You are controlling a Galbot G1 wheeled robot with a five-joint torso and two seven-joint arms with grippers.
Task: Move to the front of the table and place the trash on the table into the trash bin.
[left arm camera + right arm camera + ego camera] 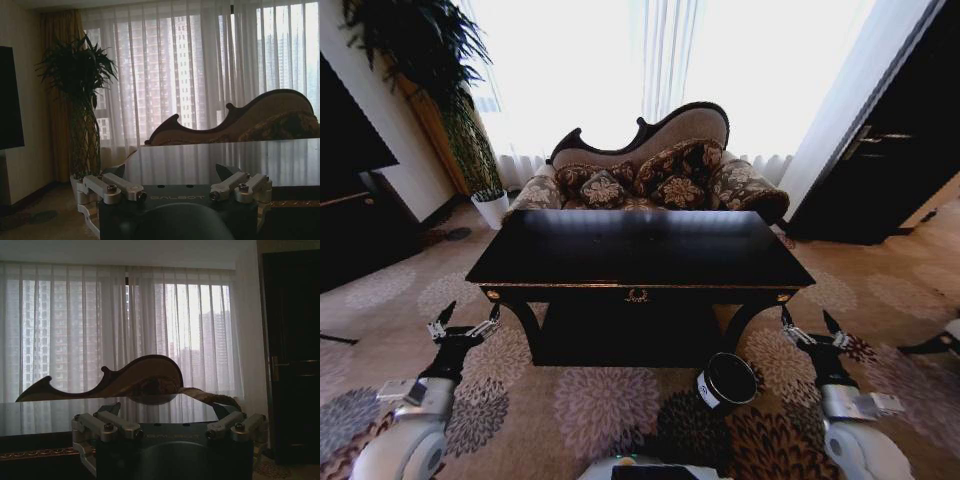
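Floral carpet surrounds the table (640, 250), with the sofa (650, 170) beyond. From the head, the trash bin (727, 380) stands near the table's front right leg; the left gripper (463, 325) and right gripper (808, 328) hover low, fingers apart. Both wrist views look across the glossy tabletop.

Head view: camera high, tilted forward and down at the black table (640, 250) from its front side, near enough that the front rail crosses mid-frame.

Left wrist view: camera low, level with the tabletop (225, 160), at the table's front left corner, facing across it toward the sofa (240, 122) and curtained window (190, 65) beyond the table.

Right wrist view: same height, at the table's front right corner, facing the same way.

Shared by all three: tabletop, sofa back, curtains behind the table.
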